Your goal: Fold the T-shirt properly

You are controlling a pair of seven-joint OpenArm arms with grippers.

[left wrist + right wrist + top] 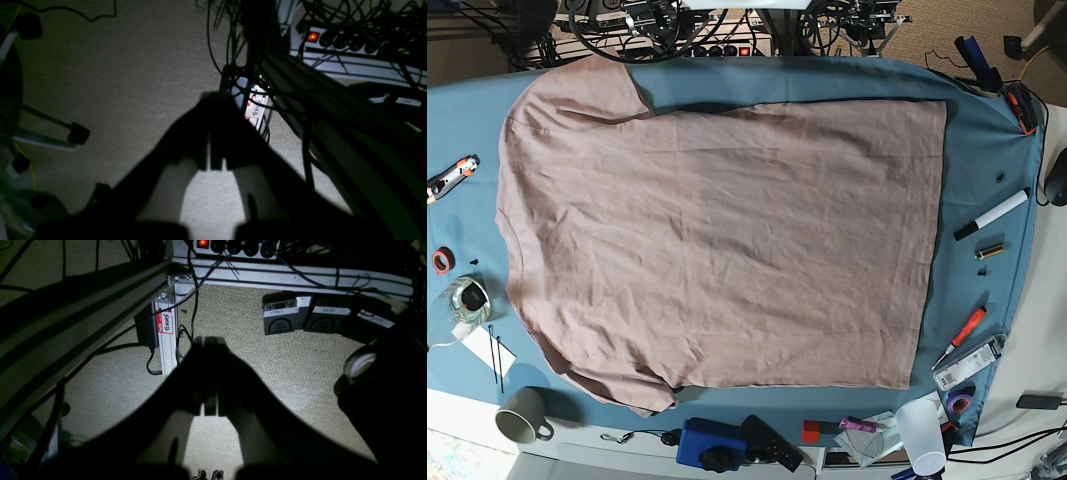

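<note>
Both grippers clenched, empty — over carpet, off the table.
Left gripper point(213, 133) and right gripper point(209, 376) are dark silhouettes; T-shirt point(717, 240) lies flat, untouched.

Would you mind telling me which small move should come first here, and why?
Probably raise both arms to the T-shirt: it lies flat and unfolded on the blue cloth, while the left hand and right hand hang shut over the carpet.

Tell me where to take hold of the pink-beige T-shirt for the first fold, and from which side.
Grip the large dusty pink-beige cotton T-shirt at the two corners of its straight hem, on the base view's right. It lies spread flat on the blue-teal table cloth, and that edge is clean and unbunched, so coming in from the right likely allows pinching each corner and carrying the hem toward the sleeves.
</note>
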